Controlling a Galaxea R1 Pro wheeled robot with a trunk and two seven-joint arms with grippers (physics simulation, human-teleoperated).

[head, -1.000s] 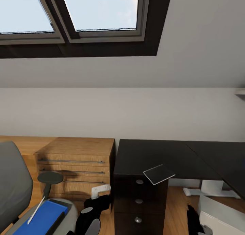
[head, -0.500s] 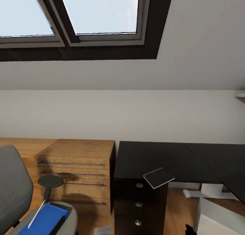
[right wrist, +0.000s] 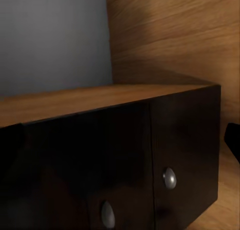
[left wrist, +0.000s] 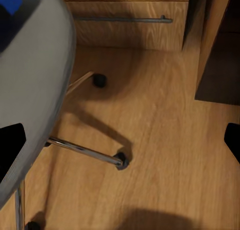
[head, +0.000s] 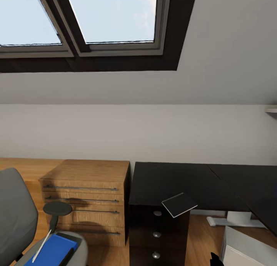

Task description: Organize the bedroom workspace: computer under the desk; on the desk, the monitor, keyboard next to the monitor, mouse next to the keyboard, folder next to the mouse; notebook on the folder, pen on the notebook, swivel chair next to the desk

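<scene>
Your head camera looks across the bedroom at a white wall under a sloped ceiling, with a skylight (head: 107, 23) filling the upper left of the frame. The desk (head: 184, 179) runs along the lower right, black and L-shaped, its three-drawer pedestal (head: 156, 235) with silver knobs at lower centre. The notebook (head: 179, 204) lies on the front edge of the desk above the pedestal, one corner hanging past the edge. Just left of the desk stands a light wood cabinet (head: 86, 196) with bar handles.

In the lower left corner you see the swivel chair (head: 15, 216), and on its seat the folder (head: 54, 250), bright blue, with a thin white pen (head: 41, 246) lying across it. At the lower right edge sits the computer (head: 246, 250), pale grey, on the floor beside a white desk leg.

Your left gripper (left wrist: 120, 142) hangs over the wood floor beside the chair's chrome base, its two dark fingertips spread wide apart at the frame's sides. Your right gripper (right wrist: 120, 140) faces the pedestal's drawer fronts, and with both fingertips visible at the frame's sides you can tell its jaws stand wide open.
</scene>
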